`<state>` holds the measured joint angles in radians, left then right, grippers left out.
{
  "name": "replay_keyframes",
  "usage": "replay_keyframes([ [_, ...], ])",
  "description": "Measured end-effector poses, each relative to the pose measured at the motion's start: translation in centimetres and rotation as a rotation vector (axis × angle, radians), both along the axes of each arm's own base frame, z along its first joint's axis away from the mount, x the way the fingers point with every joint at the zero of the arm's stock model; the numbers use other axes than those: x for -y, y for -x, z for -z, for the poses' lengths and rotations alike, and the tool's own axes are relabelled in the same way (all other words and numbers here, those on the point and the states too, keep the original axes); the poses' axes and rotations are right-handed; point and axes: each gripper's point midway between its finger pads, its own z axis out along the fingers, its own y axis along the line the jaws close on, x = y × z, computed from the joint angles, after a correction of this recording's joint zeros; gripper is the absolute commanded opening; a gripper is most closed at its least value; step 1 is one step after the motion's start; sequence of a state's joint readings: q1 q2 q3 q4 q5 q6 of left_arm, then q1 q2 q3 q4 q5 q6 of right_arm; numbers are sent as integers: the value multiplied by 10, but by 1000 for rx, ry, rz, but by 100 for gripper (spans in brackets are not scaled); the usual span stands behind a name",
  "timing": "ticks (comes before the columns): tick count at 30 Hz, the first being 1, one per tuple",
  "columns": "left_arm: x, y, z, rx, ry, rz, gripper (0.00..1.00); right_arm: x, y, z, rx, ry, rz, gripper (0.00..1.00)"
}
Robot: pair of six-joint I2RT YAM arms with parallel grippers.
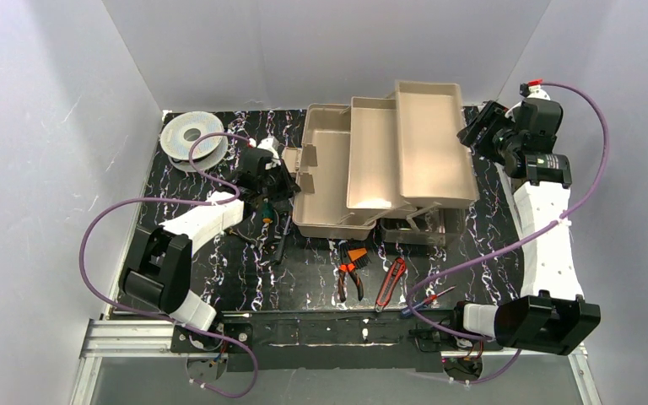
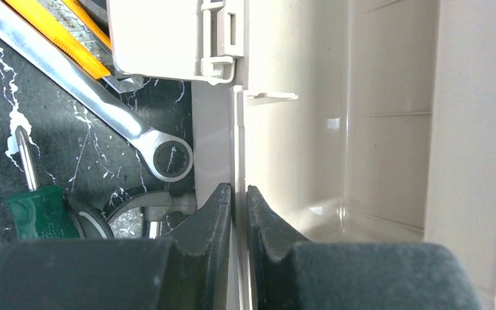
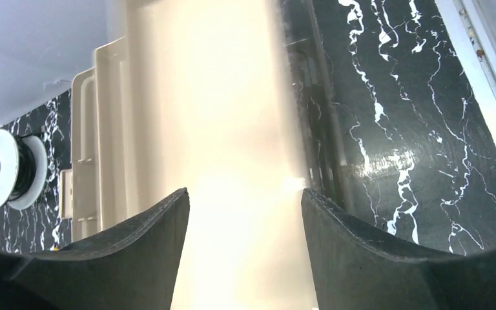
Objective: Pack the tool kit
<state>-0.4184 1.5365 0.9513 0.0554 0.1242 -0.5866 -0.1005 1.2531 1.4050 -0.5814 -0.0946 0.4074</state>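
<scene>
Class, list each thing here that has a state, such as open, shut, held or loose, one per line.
tool kit, open, trays fanned out
left pincer, shut on the tool kit's wall
right pincer, open
pliers, loose on the table
wrench, loose on the table

- Left of the tool kit [image 1: 426, 143]: wrench [image 2: 103, 108], screwdriver [image 2: 35, 210] and left gripper [image 2: 239, 194] crowd the gap.
- In front: pliers [image 1: 352, 268] and cutter [image 1: 391, 283].
- Right: bare table [image 1: 494, 224], passable.
</scene>
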Motion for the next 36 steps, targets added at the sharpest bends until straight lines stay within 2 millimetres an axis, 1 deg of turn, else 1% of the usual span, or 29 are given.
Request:
replay_keyframes([
  [6, 3, 3, 0, -2, 21, 13, 0, -9, 16, -4, 28, -24, -31, 72],
  [9, 4, 4, 0, -3, 26, 18, 0, -13, 23, -2, 29, -39, -48, 71],
  [12, 5, 5, -1, -5, 31, 21, 0, -16, 24, 7, 9, -59, -49, 70],
  [18, 6, 5, -1, -8, 36, 21, 0, -12, 31, 39, -75, -81, -4, 70],
  [21, 6, 5, -1, -10, 39, 21, 0, -14, 40, 43, -79, -86, 0, 70],
  [23, 6, 5, -1, -11, 41, 20, 0, -14, 49, 41, -67, -84, 2, 69],
  [26, 7, 6, -1, -13, 44, 17, 0, -16, 60, 33, -39, -87, -4, 63],
  [28, 7, 6, -1, -14, 45, 18, 0, -22, 66, 27, -24, -97, -32, 63],
  [33, 10, 8, -2, -20, 39, 24, 0, -51, 84, 14, -9, -132, -161, 64],
  [36, 13, 11, -3, -35, 30, 32, 0, -71, 86, -1, -9, -134, -244, 64],
])
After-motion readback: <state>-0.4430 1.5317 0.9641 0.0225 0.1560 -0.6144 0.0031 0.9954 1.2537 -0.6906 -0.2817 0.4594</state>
